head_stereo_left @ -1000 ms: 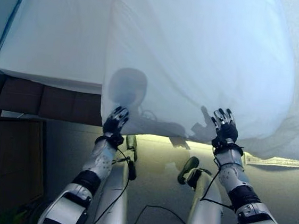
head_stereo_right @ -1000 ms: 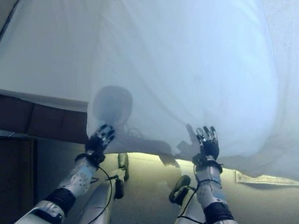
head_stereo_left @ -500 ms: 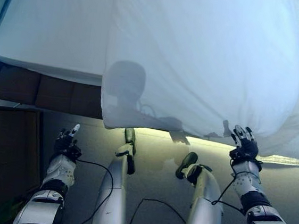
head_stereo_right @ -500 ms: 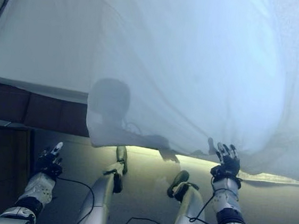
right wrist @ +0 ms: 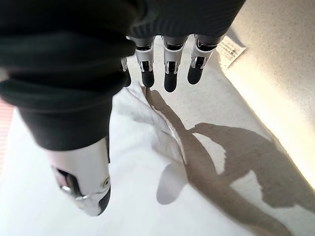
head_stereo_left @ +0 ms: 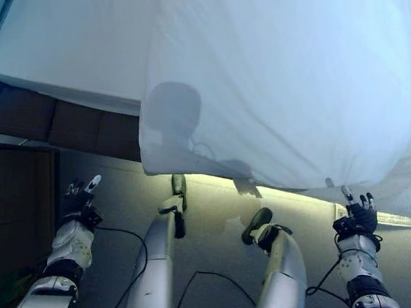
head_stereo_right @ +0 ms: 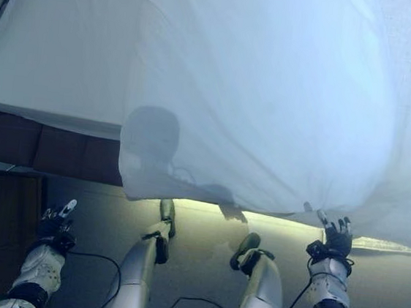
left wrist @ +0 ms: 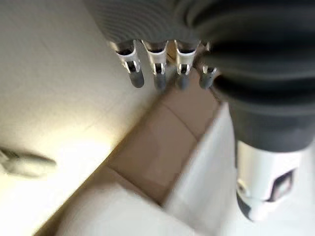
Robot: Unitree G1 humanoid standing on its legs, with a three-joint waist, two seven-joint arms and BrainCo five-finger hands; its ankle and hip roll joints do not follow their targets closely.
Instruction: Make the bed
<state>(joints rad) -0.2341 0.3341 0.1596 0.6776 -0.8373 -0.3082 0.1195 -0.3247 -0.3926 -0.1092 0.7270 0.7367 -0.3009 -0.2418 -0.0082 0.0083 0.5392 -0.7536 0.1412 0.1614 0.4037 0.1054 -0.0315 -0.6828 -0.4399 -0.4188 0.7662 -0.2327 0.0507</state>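
bed (head_stereo_left: 62, 51) seen from its long edge, with a white sheet (head_stereo_left: 286, 82) spread over most of the mattress and hanging over that edge as a loose flap. one second ago both hands were raised against the hanging hem of the sheet; half a second ago the left hand had already dropped away from it. now the left hand (head_stereo_left: 79, 198) is low and well to the left of the flap's left corner, in front of the dark bed base (head_stereo_left: 54, 125), fingers straight and slightly spread, holding nothing; its wrist view shows the fingers extended in a row over the base and the floor. the right hand (head_stereo_left: 359, 213) has slid outward along the hem and now sits just below the sheet's lower right part, beside the white label (right wrist: 230, 48) sewn at the hem, fingers straight and fanned, no cloth pinched; its wrist view shows straight fingers over rumpled white fabric.

reading: the sheet has been released and has settled; it covers the right and middle of the bed, while a strip of bare mattress remains to the left of the sheet's left edge. the task is judged incomplete: the flap still hangs untucked over the long edge, and the cover is off-centre toward the right. the next grasp probably needs the left corner of the flap.
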